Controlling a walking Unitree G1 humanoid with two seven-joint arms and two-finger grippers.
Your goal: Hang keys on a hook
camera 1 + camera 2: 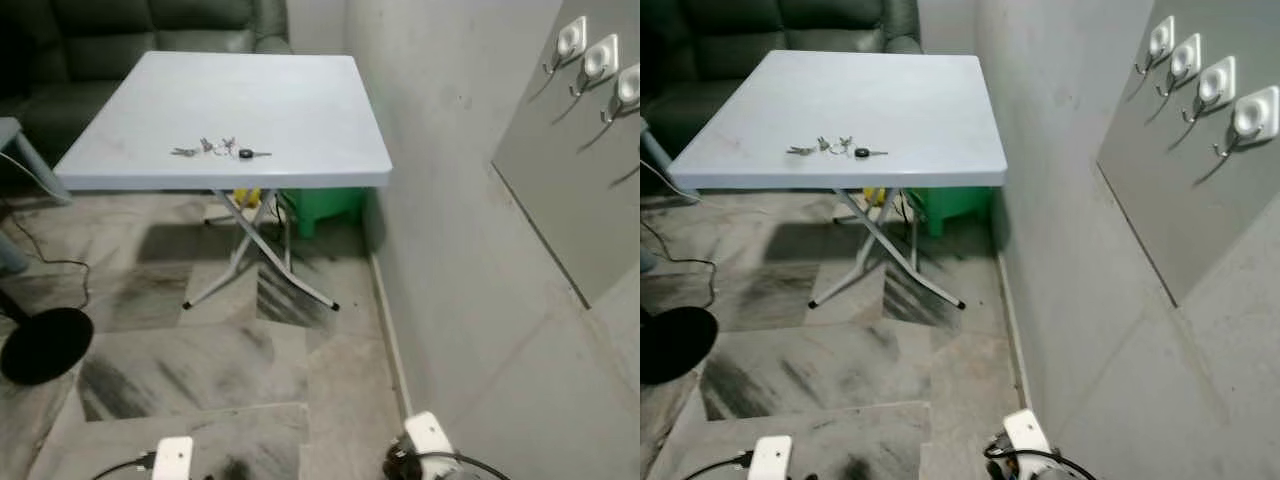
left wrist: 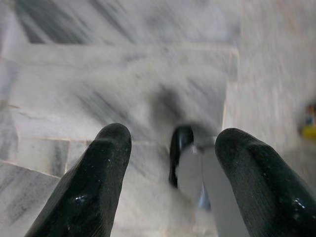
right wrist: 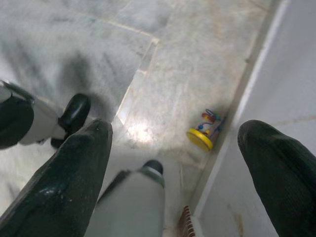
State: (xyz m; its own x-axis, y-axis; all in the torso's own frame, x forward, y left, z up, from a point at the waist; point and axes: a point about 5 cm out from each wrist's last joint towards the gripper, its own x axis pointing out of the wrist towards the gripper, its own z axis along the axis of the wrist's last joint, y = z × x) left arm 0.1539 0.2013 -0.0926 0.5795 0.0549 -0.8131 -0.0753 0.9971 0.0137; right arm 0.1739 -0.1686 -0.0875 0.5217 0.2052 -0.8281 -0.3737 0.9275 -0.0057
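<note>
We see a bunch of thin metal keys (image 1: 220, 150) with one black fob, flat near the front edge of a smooth pale square folding table (image 1: 300, 100); white-backed metal hooks (image 1: 1200, 85) on a grey wall panel; veined marble floor (image 1: 200, 370); left gripper (image 2: 170, 163) and right gripper (image 3: 177, 148) hanging over it, blunt black fingers spread, holding nothing.

Head views: even, soft indoor light, slightly dim, sharp overall. Table (image 1: 300, 100) casts a diffuse shadow on the floor (image 1: 200, 360) below it. Hooks (image 1: 1200, 85) throw faint slanted shadows down-left on the panel (image 1: 1200, 190), so light comes from upper right. Sofa (image 1: 120, 40) corner is dark, little detail. Left wrist view: heavy motion blur across the floor tiles, fingers (image 2: 94, 182) soft but readable. Right wrist view: sharper, with a bright glare patch on the tile (image 3: 140, 131); fingers (image 3: 69, 187) close and out of focus.
</note>
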